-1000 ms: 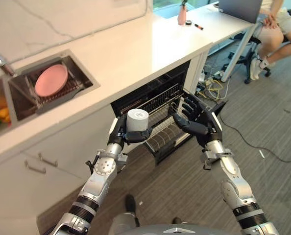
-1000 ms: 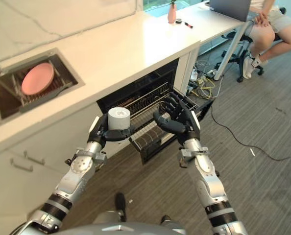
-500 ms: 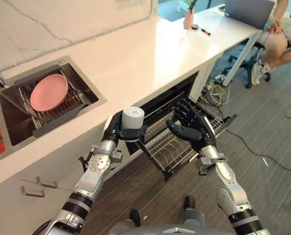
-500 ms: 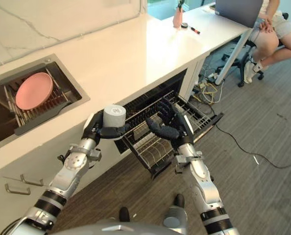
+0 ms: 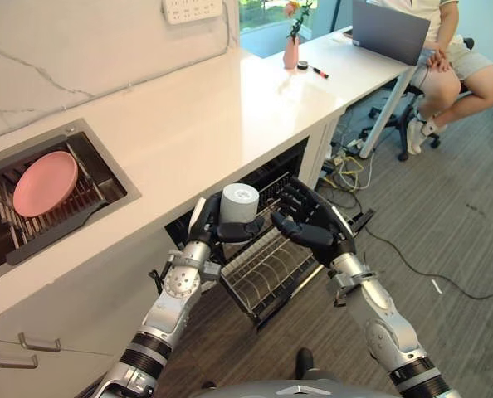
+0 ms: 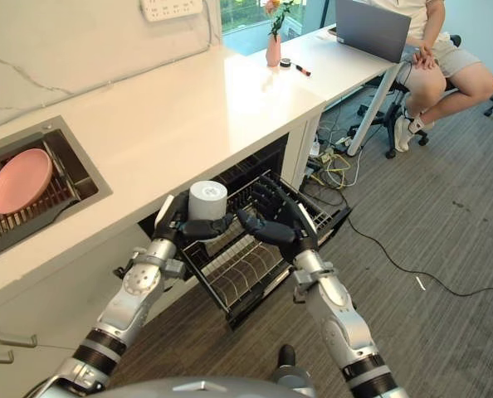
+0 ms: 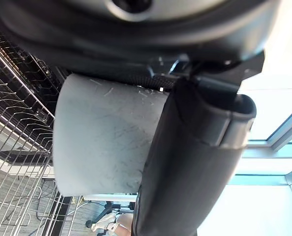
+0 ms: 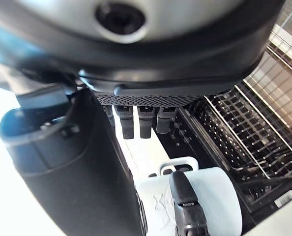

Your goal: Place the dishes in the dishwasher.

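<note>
White countertop (image 5: 230,108) runs along the wall, dishwasher opening beneath its front edge; sink (image 5: 105,178) sunk into it at the robot's left, a pink plate (image 5: 45,183) leaning on a dark rack inside the basin; cupboard fronts with metal handles (image 5: 31,342) below the sink. White desk (image 5: 358,58) joins the far end of the counter; on it a grey laptop (image 5: 393,31), a pink vase (image 5: 290,55) with flowers, a small marker beside the vase; a seated person (image 5: 450,62) at the desk, legs toward the room; tangle of cords (image 5: 350,170) on the floor under the desk. Dishwasher rack (image 5: 267,265), wire, pulled out over the grey wood-look floor (image 5: 462,224). Left hand (image 5: 207,225) curled round a pale grey cup (image 5: 239,204), thumb and fingers wrapping its side, cup upside down, held above the inner end of the rack, not yet resting on it. Right hand (image 5: 309,225) just beside the cup, above the rack, fingers spread and relaxed, holding nothing; the cup's wall fills much of the left wrist view (image 7: 106,142).
</note>
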Controlling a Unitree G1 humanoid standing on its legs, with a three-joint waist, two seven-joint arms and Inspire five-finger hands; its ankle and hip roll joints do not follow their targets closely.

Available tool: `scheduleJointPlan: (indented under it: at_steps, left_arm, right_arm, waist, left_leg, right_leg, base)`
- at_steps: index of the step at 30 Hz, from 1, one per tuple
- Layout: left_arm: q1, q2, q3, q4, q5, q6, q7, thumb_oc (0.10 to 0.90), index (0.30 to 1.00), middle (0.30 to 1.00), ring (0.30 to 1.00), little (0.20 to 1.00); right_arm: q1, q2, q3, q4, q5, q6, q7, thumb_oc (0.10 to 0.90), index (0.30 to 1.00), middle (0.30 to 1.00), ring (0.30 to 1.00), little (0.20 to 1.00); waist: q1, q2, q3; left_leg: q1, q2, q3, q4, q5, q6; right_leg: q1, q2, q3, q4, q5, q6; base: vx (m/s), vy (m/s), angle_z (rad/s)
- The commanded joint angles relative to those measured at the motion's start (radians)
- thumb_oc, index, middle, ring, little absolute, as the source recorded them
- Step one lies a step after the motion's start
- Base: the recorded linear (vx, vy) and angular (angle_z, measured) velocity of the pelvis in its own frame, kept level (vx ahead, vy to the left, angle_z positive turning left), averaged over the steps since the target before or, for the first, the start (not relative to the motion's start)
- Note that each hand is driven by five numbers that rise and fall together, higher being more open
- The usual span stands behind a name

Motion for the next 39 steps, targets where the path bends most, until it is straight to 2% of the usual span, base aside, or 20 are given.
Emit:
scheduleJointPlan:
  at_steps: [1,8,11,15,19,20,24,25,31,37,38,39]
  left_arm:
    - [-0.151,0.049,-0.025,-0.05,0.04,-0.114,0.028,0.4,0.3,0.3,0.3,0.3]
    - [-0.196,0.026,-0.08,-0.034,0.095,-0.084,0.074,0.4,0.3,0.3,0.3,0.3]
    - [-0.221,0.011,-0.104,-0.013,0.124,-0.078,0.103,0.4,0.3,0.3,0.3,0.3]
    - [-0.291,-0.031,-0.175,0.046,0.215,-0.065,0.212,0.4,0.3,0.3,0.3,0.3]
    - [-0.301,-0.037,-0.189,0.055,0.227,-0.067,0.226,0.4,0.3,0.3,0.3,0.3]
    - [-0.331,-0.046,-0.223,0.068,0.277,-0.069,0.267,0.4,0.3,0.3,0.3,0.3]
    - [-0.348,-0.05,-0.243,0.077,0.324,-0.065,0.298,0.4,0.3,0.3,0.3,0.3]
    - [-0.376,-0.054,-0.272,0.094,0.383,-0.057,0.334,0.4,0.3,0.3,0.3,0.3]
    - [-0.412,-0.066,-0.32,0.12,0.454,-0.047,0.373,0.4,0.3,0.3,0.3,0.3]
    - [-0.436,-0.082,-0.347,0.138,0.464,-0.035,0.39,0.4,0.3,0.3,0.3,0.3]
    - [-0.446,-0.082,-0.358,0.141,0.466,-0.034,0.391,0.4,0.3,0.3,0.3,0.3]
    - [-0.446,-0.082,-0.358,0.141,0.466,-0.034,0.391,0.4,0.3,0.3,0.3,0.3]
  right_arm:
    - [-0.048,0.055,-0.002,-0.149,0.039,-0.061,0.026,0.8,0.9,0.9,0.9,0.9]
    - [-0.103,0.07,0.051,-0.144,0.07,-0.043,-0.05,0.8,0.9,0.9,0.9,0.9]
    - [-0.124,0.074,0.067,-0.144,0.034,-0.042,-0.085,0.8,0.9,0.9,0.9,0.9]
    - [-0.21,0.119,0.127,-0.088,-0.054,-0.057,-0.205,0.8,0.9,0.9,0.9,0.9]
    - [-0.229,0.127,0.136,-0.071,-0.068,-0.059,-0.223,0.8,0.9,0.9,0.9,0.9]
    - [-0.28,0.147,0.158,-0.032,-0.116,-0.065,-0.271,0.8,0.9,0.9,0.9,0.9]
    - [-0.308,0.162,0.17,-0.003,-0.137,-0.071,-0.303,0.8,0.9,0.9,0.9,0.9]
    - [-0.35,0.186,0.185,0.038,-0.162,-0.075,-0.345,0.8,0.9,0.9,0.9,0.9]
    - [-0.419,0.237,0.211,0.12,-0.196,-0.085,-0.404,0.8,0.9,0.9,0.9,0.9]
    - [-0.478,0.281,0.223,0.21,-0.21,-0.092,-0.448,0.8,0.9,0.9,0.9,0.9]
    - [-0.493,0.291,0.221,0.239,-0.228,-0.093,-0.465,0.4,0.3,0.3,0.3,0.3]
    - [-0.493,0.291,0.221,0.239,-0.228,-0.093,-0.465,0.4,0.3,0.3,0.3,0.3]
  waist:
    - [0.018,-0.052,-0.092]
    - [0.013,-0.044,-0.092]
    - [0.012,-0.042,-0.091]
    - [0.012,-0.035,-0.087]
    - [0.012,-0.034,-0.084]
    - [0.017,-0.033,-0.079]
    - [0.02,-0.032,-0.076]
    - [0.023,-0.032,-0.075]
    - [0.031,-0.033,-0.071]
    - [0.043,-0.034,-0.066]
    - [0.045,-0.034,-0.064]
    - [0.045,-0.034,-0.064]
  left_leg:
    - [-0.021,-0.054,0.005,0.003,-0.033,0.023]
    - [-0.022,-0.047,0.006,0.003,-0.029,0.018]
    - [-0.023,-0.047,0.005,0.003,-0.029,0.018]
    - [-0.024,-0.051,0.0,0.003,-0.032,0.021]
    - [-0.026,-0.053,-0.001,0.003,-0.031,0.022]
    - [-0.028,-0.056,-0.004,0.003,-0.033,0.024]
    - [-0.028,-0.058,-0.006,0.003,-0.034,0.025]
    - [-0.029,-0.059,-0.008,0.003,-0.035,0.027]
    - [-0.034,-0.062,-0.015,0.003,-0.035,0.028]
    - [-0.04,-0.063,-0.024,0.003,-0.033,0.029]
    - [-0.045,-0.064,-0.027,0.003,-0.032,0.029]
    - [-0.045,-0.064,-0.027,0.003,-0.032,0.029]
  right_leg:
    - [0.089,-0.069,-0.008,0.014,-0.108,0.081]
    - [0.091,-0.063,0.001,0.014,-0.116,0.075]
    - [0.091,-0.063,0.0,0.014,-0.117,0.074]
    - [0.093,-0.065,-0.001,0.014,-0.113,0.072]
    - [0.093,-0.065,-0.002,0.014,-0.111,0.071]
    - [0.094,-0.066,-0.003,0.014,-0.107,0.071]
    - [0.095,-0.068,-0.004,0.014,-0.105,0.071]
    - [0.095,-0.069,-0.005,0.014,-0.103,0.071]
    - [0.096,-0.071,-0.011,0.014,-0.102,0.071]
    - [0.092,-0.073,-0.017,0.016,-0.101,0.071]
    - [0.089,-0.073,-0.018,0.017,-0.101,0.071]
    - [0.089,-0.073,-0.018,0.017,-0.101,0.071]
  base:
    - [0.0,0.0,0.0]
    - [0.0,0.0,0.0]
    - [0.0,0.0,0.0]
    - [0.0,0.0,0.0]
    - [0.0,0.0,0.0]
    - [0.0,0.0,0.0]
    - [0.0,0.0,0.0]
    - [0.0,0.0,0.0]
    - [0.0,0.007,0.02]
    - [0.01,0.016,0.05]
    - [0.0,0.01,0.04]
    - [0.0,0.009,0.06]
